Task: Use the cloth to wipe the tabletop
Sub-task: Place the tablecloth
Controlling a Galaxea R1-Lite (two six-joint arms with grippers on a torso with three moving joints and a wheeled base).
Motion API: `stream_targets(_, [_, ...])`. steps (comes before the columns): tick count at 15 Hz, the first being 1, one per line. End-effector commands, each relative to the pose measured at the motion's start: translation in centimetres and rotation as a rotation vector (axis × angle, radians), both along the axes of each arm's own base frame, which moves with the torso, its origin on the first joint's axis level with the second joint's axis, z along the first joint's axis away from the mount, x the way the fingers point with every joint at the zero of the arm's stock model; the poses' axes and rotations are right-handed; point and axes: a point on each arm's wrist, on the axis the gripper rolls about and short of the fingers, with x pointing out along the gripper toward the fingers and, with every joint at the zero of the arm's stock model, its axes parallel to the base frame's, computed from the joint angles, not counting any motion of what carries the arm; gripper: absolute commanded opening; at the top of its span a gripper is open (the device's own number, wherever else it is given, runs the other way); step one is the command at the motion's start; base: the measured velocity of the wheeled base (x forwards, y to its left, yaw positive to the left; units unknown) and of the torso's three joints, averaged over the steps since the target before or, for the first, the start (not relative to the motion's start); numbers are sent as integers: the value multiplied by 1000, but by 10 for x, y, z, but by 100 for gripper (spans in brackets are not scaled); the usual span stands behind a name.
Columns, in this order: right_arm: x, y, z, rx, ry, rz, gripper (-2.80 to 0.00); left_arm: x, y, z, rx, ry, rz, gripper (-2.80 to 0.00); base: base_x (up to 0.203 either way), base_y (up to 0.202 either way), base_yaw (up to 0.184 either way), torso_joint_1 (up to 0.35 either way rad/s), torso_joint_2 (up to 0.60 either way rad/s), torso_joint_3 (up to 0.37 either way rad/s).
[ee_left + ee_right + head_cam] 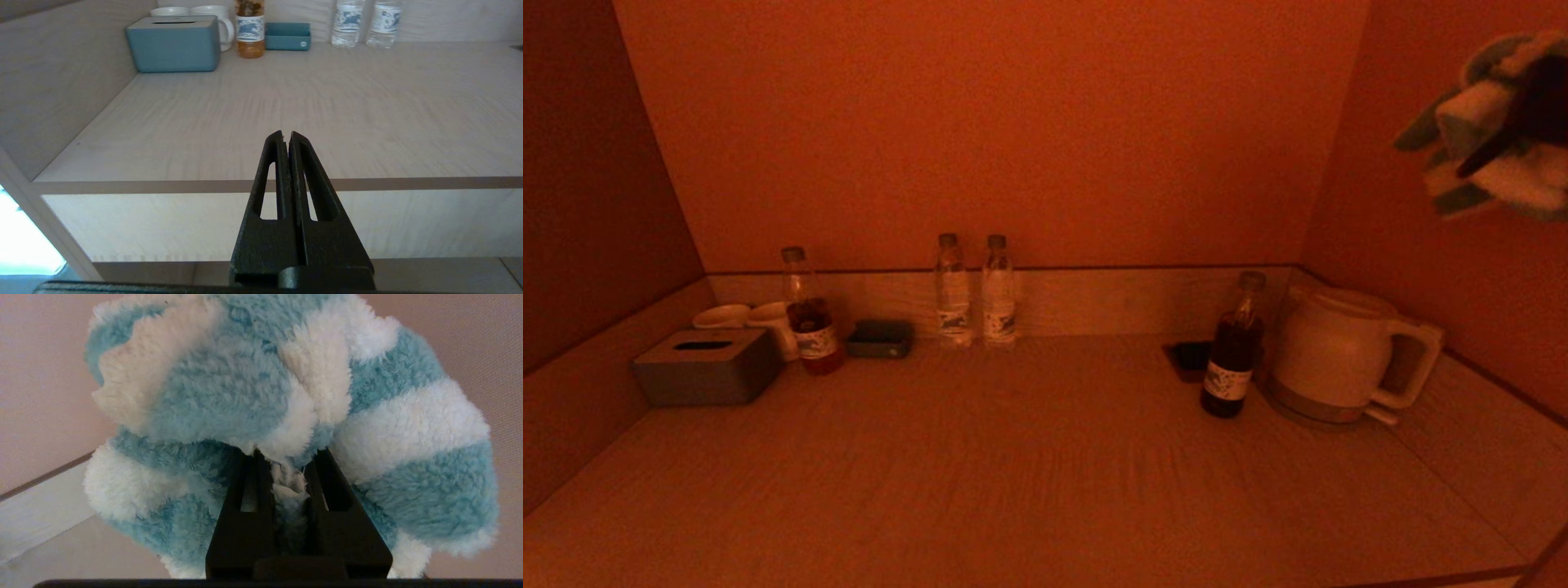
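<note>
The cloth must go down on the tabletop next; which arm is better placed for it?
The right. Its gripper is shut on the cloth, held high above the tabletop. The left gripper is shut, empty, at the front edge.

A pale wood-grain surface point(1029, 457) sits in an alcove, closed in by a plain back wall point(996, 122) and side walls point(572, 188). A low wooden ledge point(1111, 298) runs along the foot of the walls. Bright light point(22, 241) shows below the surface's front corner.

R gripper point(288, 465) clamps cloth point(261, 388) — bunched.
</note>
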Motion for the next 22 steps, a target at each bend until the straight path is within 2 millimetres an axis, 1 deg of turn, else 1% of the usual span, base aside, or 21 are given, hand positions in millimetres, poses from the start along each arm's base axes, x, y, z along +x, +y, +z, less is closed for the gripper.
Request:
stream_targets(1, [-3,-4,-53,161,565,46,-280,0,0,0,0,-1,0,-280,0,0,0,0,0,0])
stream_targets(5, [4,-6,-60,205,656,46,-280,0,0,0,0,-1,0,-280,0,0,0,0,0,0])
stream_targets(7, [5,-6,-62,214,666,50,-280,0,0,0,0,-1,0,-280,0,0,0,0,0,0])
stream_targets(8, [6,-6,-69,244,721,62,-280,0,0,0,0,-1,0,-280,0,0,0,0,0,0])
stream_targets(14, [16,-7,-82,299,780,63,-280,0,0,0,0,-1,0,-280,0,0,0,0,0,0])
stream_targets(16, [16,-7,-82,299,780,62,-280,0,0,0,0,-1,0,-280,0,0,0,0,0,0])
stream_targets(18, [22,-8,-87,304,796,60,-280,0,0,0,0,-1,0,-280,0,0,0,0,0,0])
stream_targets(21, [24,-8,-88,304,798,59,-280,0,0,0,0,-1,0,-280,0,0,0,0,0,0])
stream_targets(22, [32,-9,-96,310,821,56,-280,0,0,0,0,-1,0,-280,0,0,0,0,0,0])
